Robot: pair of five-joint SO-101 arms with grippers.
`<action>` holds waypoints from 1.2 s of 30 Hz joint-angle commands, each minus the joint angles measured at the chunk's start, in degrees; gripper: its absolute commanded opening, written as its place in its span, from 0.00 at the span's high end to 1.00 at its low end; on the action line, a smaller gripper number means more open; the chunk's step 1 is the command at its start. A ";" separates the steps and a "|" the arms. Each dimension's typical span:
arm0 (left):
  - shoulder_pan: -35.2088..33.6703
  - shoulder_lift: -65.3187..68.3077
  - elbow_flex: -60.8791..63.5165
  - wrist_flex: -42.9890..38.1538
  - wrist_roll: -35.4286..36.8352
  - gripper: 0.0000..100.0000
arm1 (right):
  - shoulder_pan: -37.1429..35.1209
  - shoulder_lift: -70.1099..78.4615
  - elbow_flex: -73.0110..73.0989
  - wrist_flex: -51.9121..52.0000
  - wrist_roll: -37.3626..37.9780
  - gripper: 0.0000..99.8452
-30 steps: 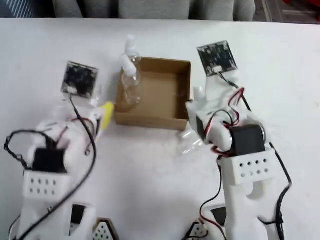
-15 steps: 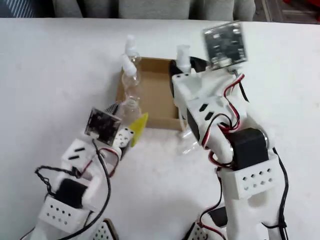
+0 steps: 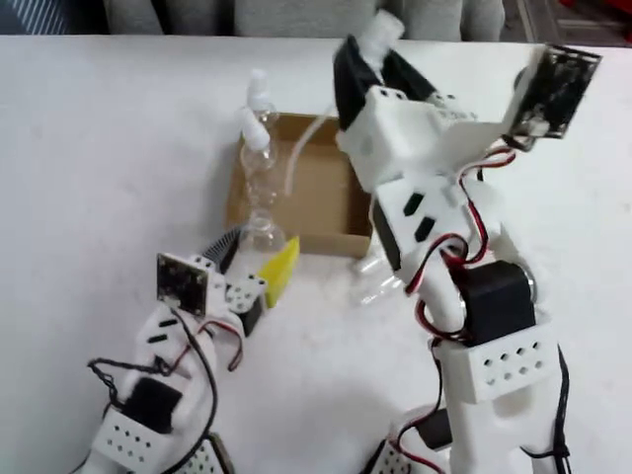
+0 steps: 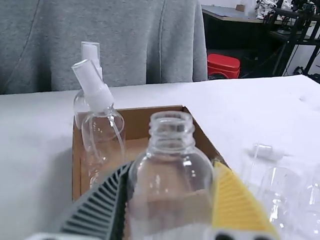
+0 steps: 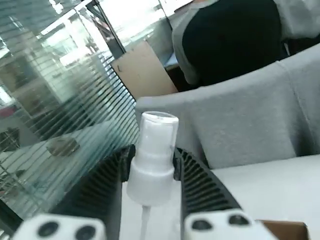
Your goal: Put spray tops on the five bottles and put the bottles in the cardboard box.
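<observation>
Left gripper (image 3: 254, 253): sits at 7 o'clock from the cardboard box (image 3: 314, 240). Its grey and yellow fingers are closed partway around the body of an open bottle (image 3: 262, 230). The bottle is clear, upright and has no spray top. In the left wrist view, the left gripper (image 4: 170, 202) clasps the bottle's (image 4: 170, 165) lower body, with the bare threaded neck standing above the fingers.

Right gripper (image 3: 378, 57): raised at 1 o'clock from the box. Its black fingers are pinched on the collar of a white spray top (image 3: 383, 28), with the nozzle end standing clear of the fingertips. The dip tube (image 3: 301, 148) trails from it across the box. In the right wrist view, the spray top (image 5: 152, 160) is upright between the ribbed pads.

Capped bottles (image 3: 255, 138): two, clear, with white spray tops fitted. They are at 10 to 11 o'clock, against the box's wall. It is unclear whether both stand inside.

Loose bottles (image 3: 370, 281): clear, lying on the white table (image 3: 118, 118) at 5 o'clock, just beside the box's corner.
</observation>
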 commanded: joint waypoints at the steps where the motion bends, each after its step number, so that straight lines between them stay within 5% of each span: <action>1: 0.57 -3.56 -0.35 1.05 -0.53 0.97 | -2.86 -1.27 3.69 -6.02 2.29 0.98; 14: 0.84 -3.47 -0.26 2.02 -0.53 0.97 | -6.11 -8.92 24.18 -24.13 8.26 0.98; 36: 0.75 -3.47 -0.26 2.11 -4.66 0.97 | -6.20 -14.55 25.23 -15.43 8.26 0.98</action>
